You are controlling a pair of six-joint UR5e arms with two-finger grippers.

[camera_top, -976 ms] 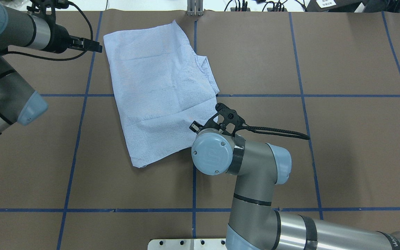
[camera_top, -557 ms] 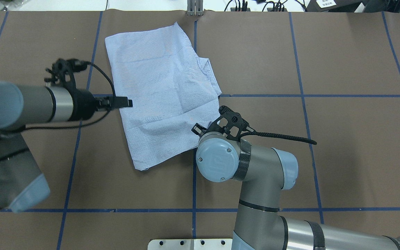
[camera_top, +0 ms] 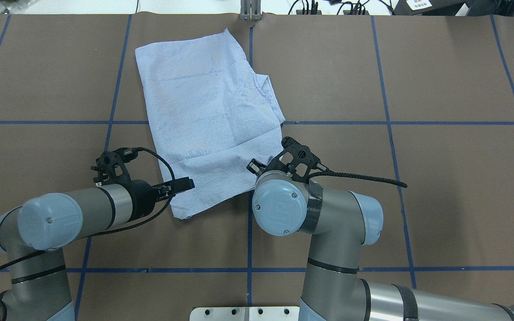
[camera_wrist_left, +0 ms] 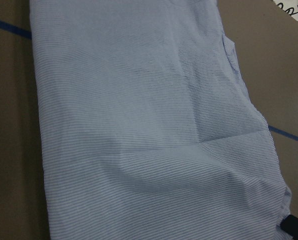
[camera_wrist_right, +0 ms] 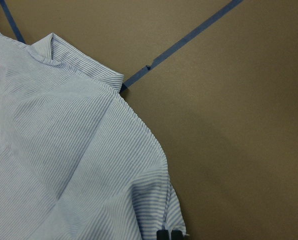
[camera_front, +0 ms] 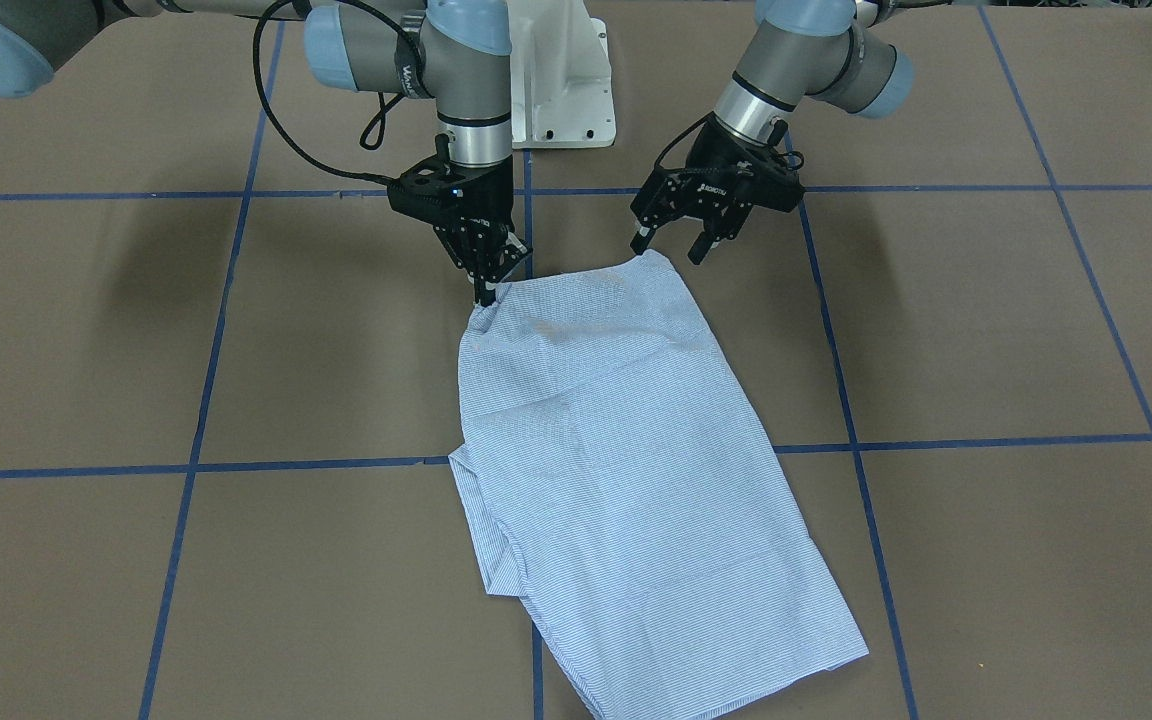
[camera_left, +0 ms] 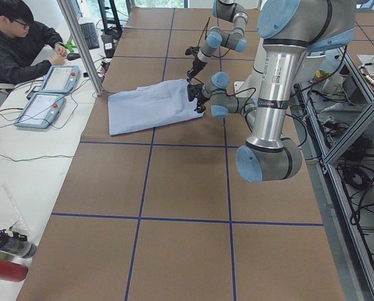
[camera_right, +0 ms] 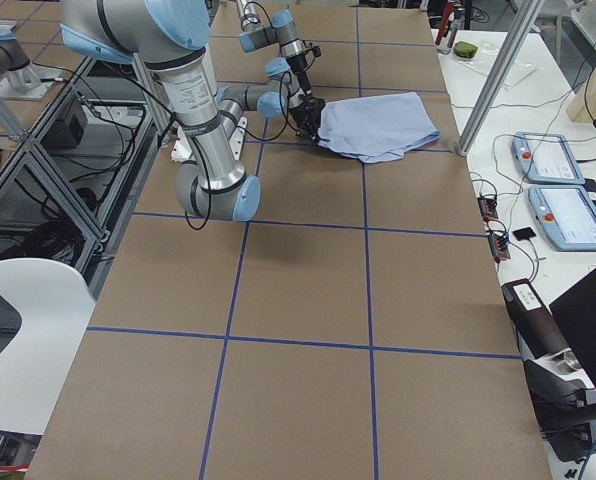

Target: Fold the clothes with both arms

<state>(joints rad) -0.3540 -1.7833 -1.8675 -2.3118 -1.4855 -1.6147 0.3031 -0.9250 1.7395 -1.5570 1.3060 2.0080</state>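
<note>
Brown paper covers the bench [camera_top: 417,200], which blue tape lines [camera_top: 391,122] divide into a grid. Nearest the robot base, both arms reach forward to the near edge of the shirt [camera_top: 208,116].

The right end effector [camera_front: 485,290] points down at a tilt with its fingers closed on the shirt's near right corner. The fabric rises into a slight peak at the pinch. In the right wrist view, the fingertips [camera_wrist_right: 168,234] sit together on the hem.

The left end effector [camera_front: 669,248] is at the near left corner, tilted, with its fingers spread apart and nothing between them. Whether it touches the fabric cannot be determined.

Beyond the end effectors, the shirt lies flat on the bench, folded into a rough rectangle. It runs diagonally away from the robot, mostly left of the centre line. A folded layer projects along its right edge. Its far end lies near the far edge of the bench.
</note>
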